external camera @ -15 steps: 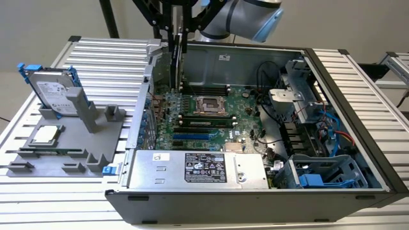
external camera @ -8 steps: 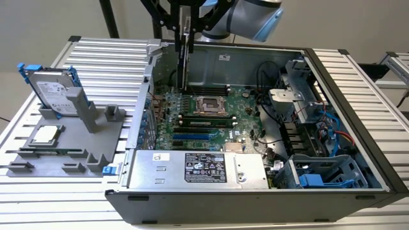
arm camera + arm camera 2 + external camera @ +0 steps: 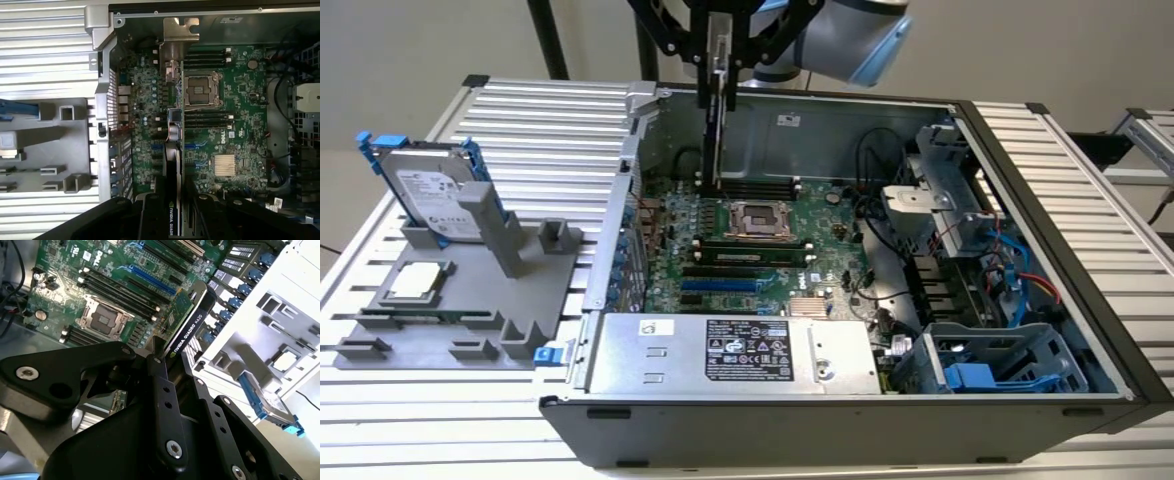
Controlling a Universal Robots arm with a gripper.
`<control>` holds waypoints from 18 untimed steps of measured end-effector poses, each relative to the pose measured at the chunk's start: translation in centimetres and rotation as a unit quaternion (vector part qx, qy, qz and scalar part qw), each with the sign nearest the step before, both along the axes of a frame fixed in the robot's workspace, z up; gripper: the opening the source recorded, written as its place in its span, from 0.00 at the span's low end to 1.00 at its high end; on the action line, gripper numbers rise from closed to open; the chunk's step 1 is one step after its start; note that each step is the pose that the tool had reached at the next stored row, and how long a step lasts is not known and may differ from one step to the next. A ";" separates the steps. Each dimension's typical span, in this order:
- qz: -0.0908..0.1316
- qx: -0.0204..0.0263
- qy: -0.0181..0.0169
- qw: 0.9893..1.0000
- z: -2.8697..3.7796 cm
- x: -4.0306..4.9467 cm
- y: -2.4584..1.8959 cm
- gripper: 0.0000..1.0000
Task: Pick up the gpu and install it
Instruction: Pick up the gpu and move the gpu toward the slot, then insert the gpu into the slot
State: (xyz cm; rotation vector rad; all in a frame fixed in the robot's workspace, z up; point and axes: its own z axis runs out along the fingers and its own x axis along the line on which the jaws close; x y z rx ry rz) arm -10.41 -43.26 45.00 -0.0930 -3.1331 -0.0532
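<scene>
My gripper [image 3: 719, 35] is shut on the gpu [image 3: 715, 120], gripping it at its upper end. The gpu hangs on edge above the open computer case [image 3: 1067, 260], over the back part of the motherboard [image 3: 761, 250], and its lower end is still well above the board. In the second wrist view the gripper [image 3: 150, 354] clamps the gpu [image 3: 187, 330], whose black cover edge and green board face both show. In the first wrist view the gpu [image 3: 173, 165] is seen edge-on, with its silver bracket [image 3: 180, 30] at the far end from the gripper [image 3: 172, 202].
A grey fixture [image 3: 480, 300] at the exterior view's left carries a silver hard drive [image 3: 434, 190] with blue rails and a small square CPU chip [image 3: 416, 282]. Inside the case are a power supply [image 3: 734, 350], drive cages [image 3: 1001, 370] and cables [image 3: 1014, 270].
</scene>
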 end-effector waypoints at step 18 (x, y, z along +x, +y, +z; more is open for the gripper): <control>0.000 0.000 0.000 1.000 -0.01 0.26 0.07 0.00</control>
